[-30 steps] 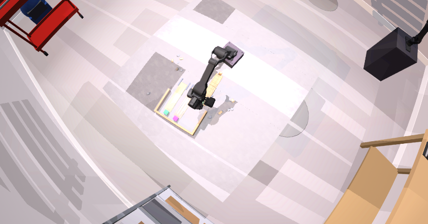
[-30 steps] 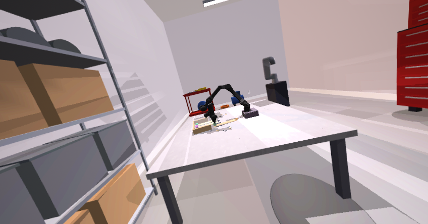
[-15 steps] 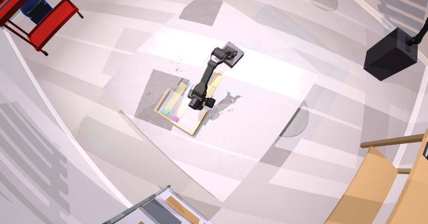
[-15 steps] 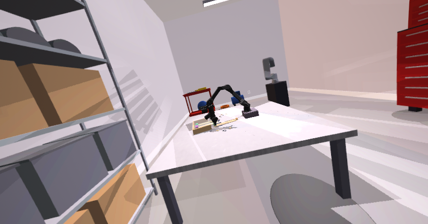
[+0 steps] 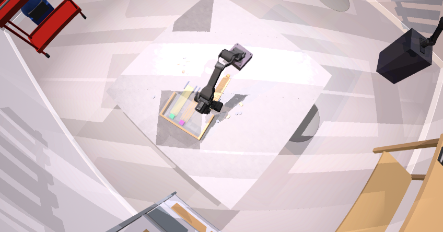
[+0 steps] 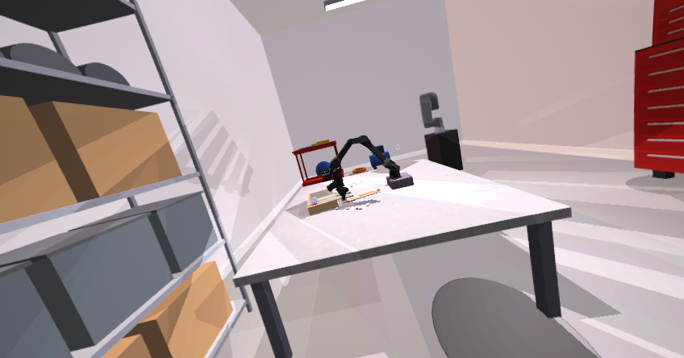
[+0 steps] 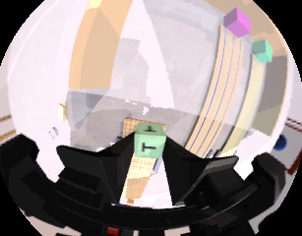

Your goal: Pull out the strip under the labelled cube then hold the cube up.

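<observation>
The labelled cube [image 7: 151, 142] is pale green with a dark T on its face. It rests on a tan checked strip [image 7: 139, 180] [image 5: 222, 84] that sticks out of the wooden tray [image 5: 164, 106] [image 6: 322, 206] [image 7: 90, 33] toward the arm's base. My gripper [image 7: 149, 136] [image 5: 208, 106] [image 6: 344, 192] is low over the tray's near edge, and its two black fingers press on the cube's sides. The arm hides the cube in the top and exterior views.
A magenta cube [image 5: 182, 122] [image 7: 237, 22] and a teal cube [image 5: 172, 116] [image 7: 263, 49] sit on other strips at the tray's far end, on a striped strip and a yellow strip [image 5: 182, 100]. Small bits of debris lie on the table around the tray.
</observation>
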### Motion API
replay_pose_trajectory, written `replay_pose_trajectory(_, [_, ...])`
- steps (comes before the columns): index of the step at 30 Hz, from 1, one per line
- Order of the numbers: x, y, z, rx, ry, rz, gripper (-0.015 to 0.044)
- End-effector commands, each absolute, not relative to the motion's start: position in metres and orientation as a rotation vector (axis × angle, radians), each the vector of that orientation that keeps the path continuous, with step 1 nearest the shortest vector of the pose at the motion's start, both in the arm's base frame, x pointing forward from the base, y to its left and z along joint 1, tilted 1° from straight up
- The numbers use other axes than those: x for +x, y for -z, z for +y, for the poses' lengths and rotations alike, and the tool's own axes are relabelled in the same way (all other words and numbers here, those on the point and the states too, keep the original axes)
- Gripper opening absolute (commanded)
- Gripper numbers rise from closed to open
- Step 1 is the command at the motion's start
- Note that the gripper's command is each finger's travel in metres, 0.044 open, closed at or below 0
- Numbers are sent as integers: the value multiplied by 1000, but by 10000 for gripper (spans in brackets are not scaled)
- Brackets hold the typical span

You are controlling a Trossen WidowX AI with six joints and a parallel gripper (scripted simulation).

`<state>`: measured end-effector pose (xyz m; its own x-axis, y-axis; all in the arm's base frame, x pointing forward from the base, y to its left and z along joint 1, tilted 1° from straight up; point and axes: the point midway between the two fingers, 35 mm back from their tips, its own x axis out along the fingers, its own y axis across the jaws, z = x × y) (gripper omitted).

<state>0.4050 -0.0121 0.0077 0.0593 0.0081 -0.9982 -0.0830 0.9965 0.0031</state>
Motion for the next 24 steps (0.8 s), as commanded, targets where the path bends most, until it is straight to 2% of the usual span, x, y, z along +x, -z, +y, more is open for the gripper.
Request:
replay_pose_trajectory(1, [405,-8,-12,-60,-69,1509,39])
replay_pose_trajectory(3, [403,-10,-12,-60,-69,1509,0])
replay_pose_trajectory(18, [345,-45,-11,-64,-71,1517,0])
replay_pose_trajectory(24, [341,-46,-10,-64,-71,1517,0])
